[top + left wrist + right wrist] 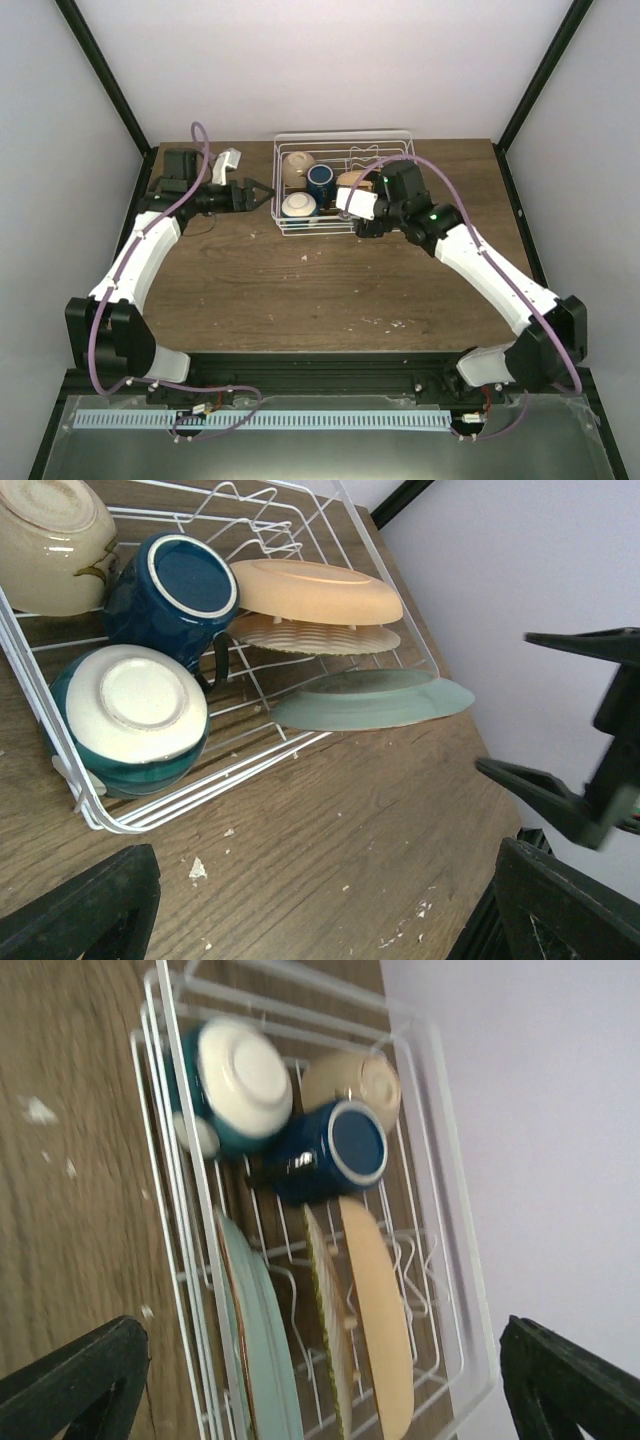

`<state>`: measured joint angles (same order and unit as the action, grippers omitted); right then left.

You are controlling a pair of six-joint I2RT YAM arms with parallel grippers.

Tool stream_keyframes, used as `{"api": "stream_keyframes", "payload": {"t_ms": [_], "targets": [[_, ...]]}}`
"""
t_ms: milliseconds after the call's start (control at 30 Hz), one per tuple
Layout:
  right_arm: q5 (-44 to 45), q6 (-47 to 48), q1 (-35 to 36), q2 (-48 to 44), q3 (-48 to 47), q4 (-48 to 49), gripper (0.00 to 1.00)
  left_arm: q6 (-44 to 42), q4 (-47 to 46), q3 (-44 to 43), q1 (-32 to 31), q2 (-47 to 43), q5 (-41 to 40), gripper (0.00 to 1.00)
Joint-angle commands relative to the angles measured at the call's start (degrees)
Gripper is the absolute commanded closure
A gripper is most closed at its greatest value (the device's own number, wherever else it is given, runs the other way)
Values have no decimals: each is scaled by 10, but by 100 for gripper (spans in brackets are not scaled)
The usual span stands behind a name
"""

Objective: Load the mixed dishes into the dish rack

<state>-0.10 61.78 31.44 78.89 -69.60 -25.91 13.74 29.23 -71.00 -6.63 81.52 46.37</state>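
**All the dishes in view are sitting in the rack**

We are holding the right gripper (505, 702) with its jaws spread wide and nothing between them, over the 3 o'clock half of the dish rack (345, 135). The left gripper (262, 192) is likewise standing open and empty, pointing at the rack's 9 o'clock side.

Working outward from the right gripper, we are seeing three plates standing on edge among the prongs in the rack's 3 o'clock half. The pale green plate (375, 700) is by the 6 o'clock rail. The woven-patterned plate (315, 637) is next, and the orange-yellow plate (315, 590) is furthest toward 12. In the 9 o'clock half, the white bowl with blue outside (298, 207) is lying base-up near 7 o'clock. The cream bowl (297, 168) is near 11, and the dark blue mug (320, 180) is touching both.

We are judging the loading as good as finished, since every dish we can find is lying inside the wires. What is remaining looks like drawing both arms back over the table (300, 290). The green plate, close to the rail, may be worth a check.
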Motion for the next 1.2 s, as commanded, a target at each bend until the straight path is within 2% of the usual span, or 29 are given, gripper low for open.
{"api": "stream_keyframes", "payload": {"t_ms": [0,167,267,433,600,667,800,967,1167], "targets": [[-99,-89,9,-33,-48,-49,3,-1,5,-17,3,-12,-10,7],[-44,-191,3,-41,-27,82,0,4,20,-54,14,1,-43,7],[-31,-276,-37,-10,-45,126,0,17,23,-80,44,17,-47,7],[-29,-402,-164,44,-74,191,0,63,10,-126,137,59,-13,8],[-31,-530,-318,95,-106,181,0,118,-67,-115,211,76,-4,9],[-41,-568,-372,109,-105,169,0,126,-97,-102,226,75,-9,9],[-74,-629,-453,119,-75,155,0,93,-99,-94,232,76,-59,8],[-59,-635,-468,111,6,174,0,64,-107,-49,231,67,-126,8],[-68,-662,-468,90,91,211,0,71,-140,34,227,33,-173,8]]}}
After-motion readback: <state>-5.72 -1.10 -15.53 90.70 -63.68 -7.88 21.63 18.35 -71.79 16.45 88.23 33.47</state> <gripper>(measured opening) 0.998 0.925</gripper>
